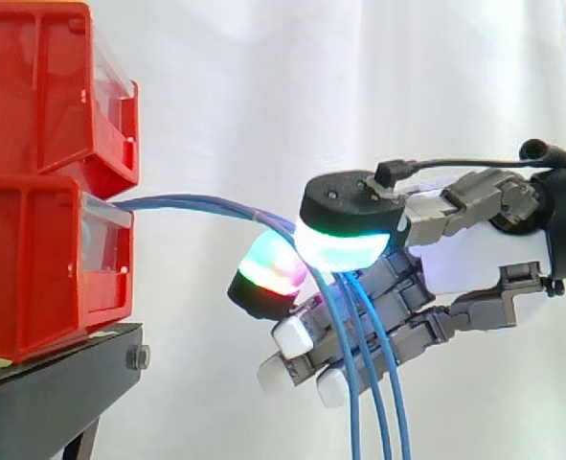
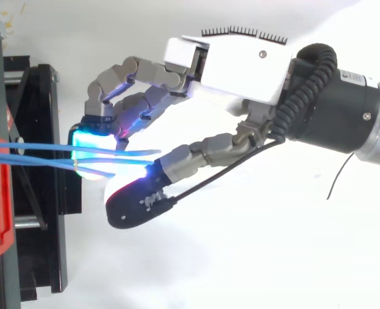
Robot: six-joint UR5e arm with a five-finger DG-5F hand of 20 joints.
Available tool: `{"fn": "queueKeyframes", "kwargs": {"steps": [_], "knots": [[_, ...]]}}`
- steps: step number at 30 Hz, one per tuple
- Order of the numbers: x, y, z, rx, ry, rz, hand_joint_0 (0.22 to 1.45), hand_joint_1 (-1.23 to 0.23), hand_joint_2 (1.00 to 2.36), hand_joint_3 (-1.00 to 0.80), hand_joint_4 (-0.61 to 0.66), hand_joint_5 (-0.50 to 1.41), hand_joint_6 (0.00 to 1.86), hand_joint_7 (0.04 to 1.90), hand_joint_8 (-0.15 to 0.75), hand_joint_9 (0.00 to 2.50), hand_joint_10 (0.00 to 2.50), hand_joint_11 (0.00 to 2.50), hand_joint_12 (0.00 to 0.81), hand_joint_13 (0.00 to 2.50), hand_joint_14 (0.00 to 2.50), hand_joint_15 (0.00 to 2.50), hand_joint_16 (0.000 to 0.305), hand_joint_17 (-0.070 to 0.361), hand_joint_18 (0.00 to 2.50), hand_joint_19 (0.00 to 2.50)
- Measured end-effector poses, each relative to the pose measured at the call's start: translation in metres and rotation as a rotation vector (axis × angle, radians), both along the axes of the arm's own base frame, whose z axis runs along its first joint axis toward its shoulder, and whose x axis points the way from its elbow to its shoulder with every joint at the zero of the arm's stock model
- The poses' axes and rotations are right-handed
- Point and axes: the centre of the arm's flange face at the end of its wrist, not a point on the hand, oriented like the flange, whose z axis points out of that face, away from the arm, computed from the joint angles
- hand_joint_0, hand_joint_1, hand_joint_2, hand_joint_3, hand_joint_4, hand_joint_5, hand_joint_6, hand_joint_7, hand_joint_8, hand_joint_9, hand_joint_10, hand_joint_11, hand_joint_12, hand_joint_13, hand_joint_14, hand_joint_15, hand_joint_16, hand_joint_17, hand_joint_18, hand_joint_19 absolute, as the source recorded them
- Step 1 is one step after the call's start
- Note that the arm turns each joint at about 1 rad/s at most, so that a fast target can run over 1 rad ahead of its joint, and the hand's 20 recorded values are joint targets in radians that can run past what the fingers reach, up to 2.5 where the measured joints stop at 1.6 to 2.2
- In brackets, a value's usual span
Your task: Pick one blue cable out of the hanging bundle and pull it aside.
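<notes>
Side view: I see the blue cables (image 1: 196,203) leave the lower red bin (image 1: 33,259) at 9 o'clock of the hand (image 1: 455,254), arch over, then drop toward 6 o'clock between its curled fingers (image 1: 268,273), which close round them.

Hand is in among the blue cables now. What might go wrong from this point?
Several blue cables run together between the curled fingers of the hand, so pulling aside may drag more than one. The cables lead into the lower red bin; a hard pull might shift it on the black stand or tug them out.
</notes>
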Motion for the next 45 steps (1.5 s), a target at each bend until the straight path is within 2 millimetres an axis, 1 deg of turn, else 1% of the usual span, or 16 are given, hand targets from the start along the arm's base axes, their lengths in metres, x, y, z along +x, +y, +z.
{"fn": "queueKeyframes", "kwargs": {"steps": [5, 6, 9, 13, 17, 19, 21, 23, 26, 28, 30, 34, 36, 38, 40, 45], "knots": [[0.0001, 0.0000, 0.0002, 0.002, -0.001, 0.000, 0.45, -0.70, 1.00, -0.50, 0.12, -0.17, 0.91, 0.85, 0.327, 0.87, 0.02, 0.47, 0.410, 0.61, 0.01, 0.26, 0.058, 0.130, 0.70, 0.44], [0.0001, 0.0000, 0.0002, 0.002, -0.001, 0.000, 0.48, -0.64, 1.00, -0.50, 0.11, -0.17, 0.90, 0.88, 0.326, 0.88, 0.01, 0.48, 0.400, 0.60, 0.01, 0.26, 0.055, 0.125, 0.68, 0.45], [0.0001, 0.0000, 0.0002, 0.002, -0.001, 0.000, 0.54, -0.63, 1.00, -0.50, 0.10, -0.16, 0.90, 0.97, 0.312, 0.89, 0.02, 0.47, 0.381, 0.59, 0.01, 0.27, 0.051, 0.115, 0.64, 0.48], [0.0002, 0.0000, 0.0002, 0.002, -0.002, 0.000, 0.58, -0.70, 1.01, -0.31, 0.08, -0.16, 0.91, 0.99, 0.313, 0.91, 0.02, 0.48, 0.373, 0.61, 0.01, 0.27, 0.049, 0.110, 0.64, 0.47], [0.0002, 0.0000, 0.0002, 0.002, -0.002, 0.000, 0.63, -0.81, 1.02, -0.26, 0.04, -0.16, 0.92, 1.00, 0.306, 0.90, 0.02, 0.48, 0.371, 0.62, 0.01, 0.27, 0.048, 0.109, 0.68, 0.45], [0.0001, -0.0001, 0.0002, 0.002, -0.001, -0.001, 0.66, -0.84, 1.02, -0.28, -0.01, -0.16, 0.92, 0.99, 0.304, 0.90, 0.02, 0.49, 0.368, 0.63, 0.01, 0.26, 0.048, 0.109, 0.70, 0.44], [0.0000, -0.0006, 0.0002, 0.002, -0.001, -0.001, 0.75, -0.91, 1.01, -0.43, -0.09, -0.17, 0.93, 0.98, 0.286, 0.89, 0.02, 0.48, 0.358, 0.64, 0.01, 0.25, 0.048, 0.107, 0.71, 0.43], [0.0000, -0.0009, 0.0001, 0.002, -0.001, -0.002, 0.77, -0.92, 1.00, -0.50, -0.11, -0.17, 0.93, 0.95, 0.273, 0.88, 0.02, 0.48, 0.355, 0.63, 0.01, 0.25, 0.047, 0.106, 0.71, 0.41], [0.0000, -0.0011, 0.0002, 0.002, -0.001, -0.002, 0.76, -0.93, 1.00, -0.50, -0.05, -0.18, 0.93, 0.93, 0.264, 0.87, 0.02, 0.49, 0.349, 0.63, 0.01, 0.25, 0.046, 0.104, 0.71, 0.41], [0.0000, -0.0011, 0.0003, 0.002, -0.001, -0.002, 0.66, -0.95, 1.00, -0.50, 0.02, -0.18, 0.93, 0.90, 0.262, 0.87, 0.02, 0.48, 0.347, 0.63, 0.01, 0.26, 0.046, 0.104, 0.70, 0.41], [-0.0001, -0.0012, 0.0000, 0.002, 0.000, -0.002, 0.52, -0.89, 1.00, -0.50, 0.06, -0.17, 0.92, 0.88, 0.290, 0.88, 0.02, 0.49, 0.370, 0.62, 0.01, 0.27, 0.050, 0.113, 0.70, 0.44], [-0.0001, -0.0012, 0.0001, 0.002, 0.000, -0.002, 0.44, -0.66, 1.00, -0.50, 0.09, -0.16, 0.92, 0.88, 0.323, 0.90, 0.01, 0.48, 0.409, 0.63, 0.01, 0.29, 0.058, 0.130, 0.70, 0.47], [-0.0001, -0.0012, 0.0001, 0.002, 0.000, -0.002, 0.46, -0.55, 1.00, -0.50, 0.09, -0.16, 0.91, 0.89, 0.325, 0.91, 0.02, 0.48, 0.406, 0.63, 0.01, 0.30, 0.057, 0.129, 0.68, 0.49], [-0.0002, -0.0017, 0.0000, 0.002, 0.000, -0.002, 0.51, -0.52, 1.00, -0.50, 0.07, -0.16, 0.90, 0.91, 0.311, 0.91, 0.02, 0.49, 0.386, 0.61, 0.01, 0.30, 0.053, 0.119, 0.64, 0.51], [-0.0002, -0.0021, 0.0000, 0.002, 0.000, -0.003, 0.54, -0.56, 1.00, -0.45, 0.07, -0.16, 0.90, 0.92, 0.307, 0.90, 0.02, 0.48, 0.378, 0.61, 0.01, 0.30, 0.051, 0.116, 0.63, 0.51], [-0.0003, -0.0032, -0.0001, 0.002, 0.000, -0.004, 0.56, -0.71, 1.02, -0.19, 0.06, -0.16, 0.89, 0.97, 0.308, 0.91, 0.02, 0.49, 0.372, 0.63, 0.01, 0.30, 0.050, 0.113, 0.64, 0.51]]}}
